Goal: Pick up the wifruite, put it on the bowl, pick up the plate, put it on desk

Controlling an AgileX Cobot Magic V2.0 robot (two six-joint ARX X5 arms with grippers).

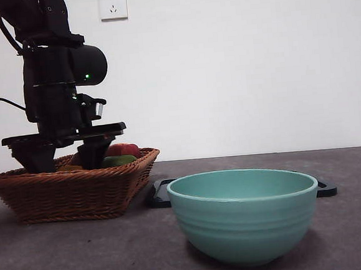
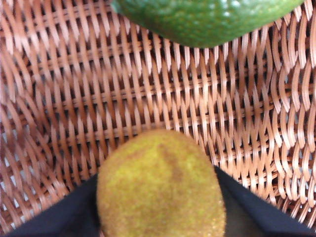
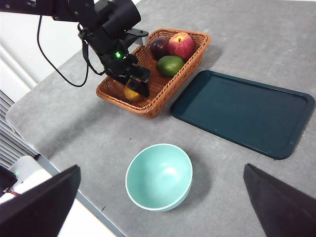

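A two-armed robot worked at a grey-brown desk [image 3: 256,44]. The left gripper [image 3: 134,87] was lowered into a brown wicker basket [image 1: 72,192] at one side of the desk. Its two black jaws sat on either side of the wifruite [image 2: 160,187], a round orange-brown fruit with a fuzzy skin, and were still closing on it. The fruit was in the basket, resting on the woven bottom.

A green fruit [image 3: 170,65] lay further along the same basket, near the wifruite but apart from it. Beyond it sat a dark purple fruit [image 3: 159,47] and a red apple [image 3: 181,45], side by side and touching.

A dark teal tray [image 3: 242,111] lay flat on the desk just beside the basket. The mint-green bowl [image 1: 244,214] stood upright on the desk, apart from both the basket and the tray, with nothing inside it.

The right gripper [image 3: 163,207] hung high above the desk, well away from everything, its jaws spread wide and holding nothing.
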